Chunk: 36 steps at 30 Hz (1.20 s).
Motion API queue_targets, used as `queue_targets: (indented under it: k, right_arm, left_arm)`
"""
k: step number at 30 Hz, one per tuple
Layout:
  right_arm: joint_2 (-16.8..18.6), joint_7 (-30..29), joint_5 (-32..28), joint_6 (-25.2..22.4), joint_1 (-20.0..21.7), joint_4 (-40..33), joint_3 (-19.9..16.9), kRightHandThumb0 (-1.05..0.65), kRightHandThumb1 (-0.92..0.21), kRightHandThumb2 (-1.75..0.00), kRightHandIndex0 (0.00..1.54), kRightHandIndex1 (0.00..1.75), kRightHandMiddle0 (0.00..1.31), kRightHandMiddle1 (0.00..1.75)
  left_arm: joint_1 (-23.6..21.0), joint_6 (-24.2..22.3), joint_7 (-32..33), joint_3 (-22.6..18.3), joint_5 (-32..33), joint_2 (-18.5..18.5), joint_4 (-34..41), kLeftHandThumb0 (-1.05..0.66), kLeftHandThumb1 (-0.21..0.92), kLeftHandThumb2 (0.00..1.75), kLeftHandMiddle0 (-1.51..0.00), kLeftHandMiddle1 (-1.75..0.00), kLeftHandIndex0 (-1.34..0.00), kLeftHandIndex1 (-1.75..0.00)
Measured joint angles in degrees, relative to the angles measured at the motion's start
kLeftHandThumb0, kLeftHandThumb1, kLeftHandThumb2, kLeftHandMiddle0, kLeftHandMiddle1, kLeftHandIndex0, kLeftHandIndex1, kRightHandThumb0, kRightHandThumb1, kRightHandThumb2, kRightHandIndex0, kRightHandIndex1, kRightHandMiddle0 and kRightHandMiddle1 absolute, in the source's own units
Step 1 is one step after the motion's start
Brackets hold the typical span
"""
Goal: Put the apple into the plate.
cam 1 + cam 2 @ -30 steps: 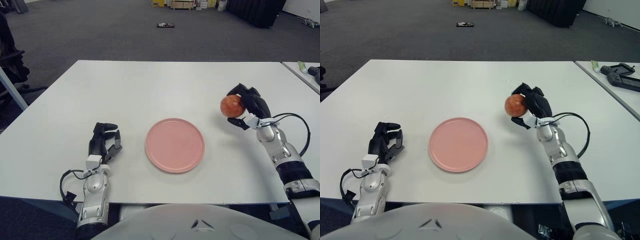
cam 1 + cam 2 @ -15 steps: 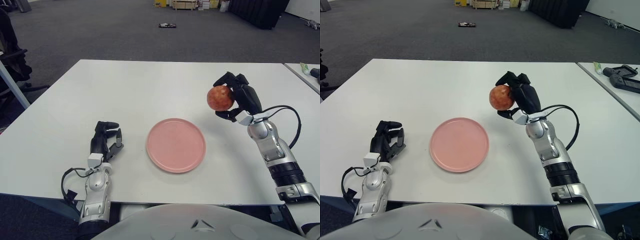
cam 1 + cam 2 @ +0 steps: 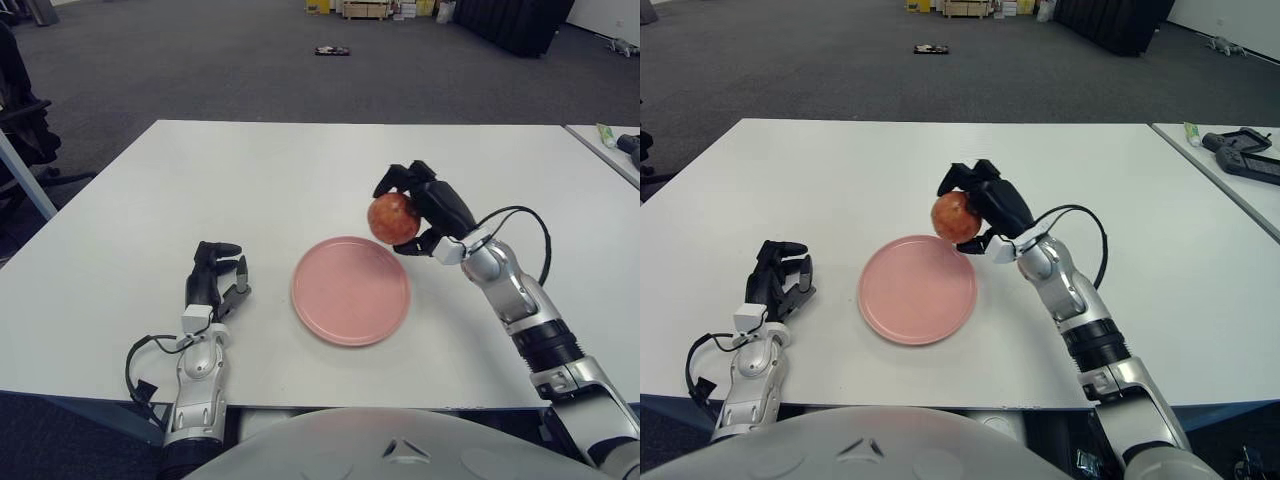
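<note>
A red apple (image 3: 394,217) is held in the air by my right hand (image 3: 425,205), whose black fingers wrap it from behind and above. It hangs over the far right rim of the pink plate (image 3: 350,290), which lies flat on the white table (image 3: 280,180) in front of me. The plate holds nothing. My left hand (image 3: 213,280) shows at the left of the plate, fingers curled, holding nothing.
A second table edge with a dark device (image 3: 1240,155) and a small tube (image 3: 1192,132) stands at the far right. Grey carpet floor lies beyond the table, with boxes (image 3: 362,8) far back.
My right hand has carried the apple leftward and slightly up, from the table's right side to above the plate's right rim. The left hand has stayed put.
</note>
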State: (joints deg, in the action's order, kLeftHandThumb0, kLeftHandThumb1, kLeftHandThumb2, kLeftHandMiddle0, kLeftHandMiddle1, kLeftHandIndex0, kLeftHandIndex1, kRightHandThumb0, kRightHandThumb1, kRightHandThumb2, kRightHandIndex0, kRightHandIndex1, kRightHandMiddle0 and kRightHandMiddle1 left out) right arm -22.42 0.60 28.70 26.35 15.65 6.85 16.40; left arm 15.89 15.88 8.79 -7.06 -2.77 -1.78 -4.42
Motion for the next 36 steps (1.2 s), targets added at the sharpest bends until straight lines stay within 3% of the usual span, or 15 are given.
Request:
queue_targets:
  k: [6, 19, 26, 30, 32, 33, 35, 36]
  right_arm:
    - [0.73, 2.39, 0.08, 2.68, 2.26, 3.46, 2.66, -0.01, 0.03, -1.72, 0.88, 1.75, 0.64, 1.75]
    - [1.1, 11.28, -0.06, 4.64, 3.44, 8.96, 7.73, -0.01, 0.04, -1.73, 0.88, 1.75, 0.64, 1.75]
    - [1.52, 12.9, 1.08, 7.32, 3.45, 13.08, 10.55, -0.01, 0.03, -1.71, 0.89, 1.75, 0.66, 1.7]
    - [1.4, 15.02, 0.69, 9.75, 3.85, 14.58, 11.15, -0.01, -0.13, -1.51, 0.78, 1.75, 0.57, 1.64]
    - [1.07, 17.11, -0.17, 10.55, 4.07, 14.9, 11.44, -0.08, -0.35, -1.24, 0.6, 1.75, 0.45, 1.64]
    - [0.81, 18.19, -0.54, 10.86, 4.15, 14.9, 11.55, -0.18, -0.55, -0.98, 0.43, 1.75, 0.36, 1.68]
    - [0.36, 20.13, -0.93, 11.35, 4.38, 14.87, 11.65, -0.54, -0.76, -0.72, 0.18, 1.63, 0.15, 1.36]
    - [0.14, 20.95, -0.99, 11.48, 4.49, 14.81, 11.65, -0.65, -0.82, -0.66, 0.11, 1.32, 0.09, 1.14]
  left_arm:
    - [0.0, 0.15, 0.34, 0.13, -0.07, -0.08, -0.02, -0.38, 0.71, 0.81, -0.58, -1.63, -0.32, -1.75]
    - [0.19, 0.46, 0.48, 0.16, -0.15, -0.16, -0.02, -0.38, 0.72, 0.81, -0.58, -1.59, -0.31, -1.75]
    - [0.26, 0.78, 0.48, 0.14, -0.14, -0.14, -0.04, -0.38, 0.72, 0.8, -0.58, -1.6, -0.31, -1.75]
    - [0.31, 0.82, 0.48, 0.12, -0.11, -0.14, -0.07, -0.38, 0.72, 0.8, -0.58, -1.62, -0.31, -1.75]
    - [0.32, 0.85, 0.48, 0.12, -0.05, -0.13, -0.07, -0.38, 0.72, 0.8, -0.58, -1.62, -0.31, -1.75]
    - [0.34, 0.89, 0.48, 0.12, -0.03, -0.13, -0.07, -0.38, 0.72, 0.8, -0.58, -1.62, -0.31, -1.75]
    - [0.37, 0.98, 0.47, 0.12, 0.02, -0.13, -0.06, -0.38, 0.72, 0.8, -0.58, -1.63, -0.31, -1.75]
    - [0.39, 1.0, 0.47, 0.12, 0.04, -0.12, -0.06, -0.38, 0.72, 0.8, -0.58, -1.63, -0.31, -1.75]
